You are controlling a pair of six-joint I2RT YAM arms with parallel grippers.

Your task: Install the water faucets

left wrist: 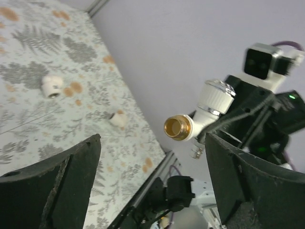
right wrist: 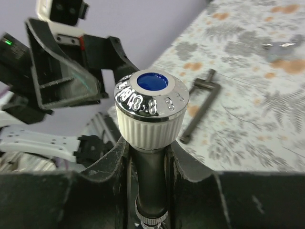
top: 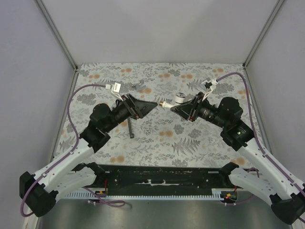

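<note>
A dark T-shaped metal key (top: 130, 128) lies on the floral tabletop (top: 200, 143). Beyond it the left tool (top: 155, 104) stands spread, facing the brass end of a white plastic water faucet (right wrist: 151, 102) pinched aloft by the right tool (right wrist: 150, 162).

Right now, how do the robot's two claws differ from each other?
The left gripper stands wide open; the right gripper is closed. The left gripper holds nothing; the right gripper clamps a white, chrome-capped faucet. Both are black and point toward each other.
</note>
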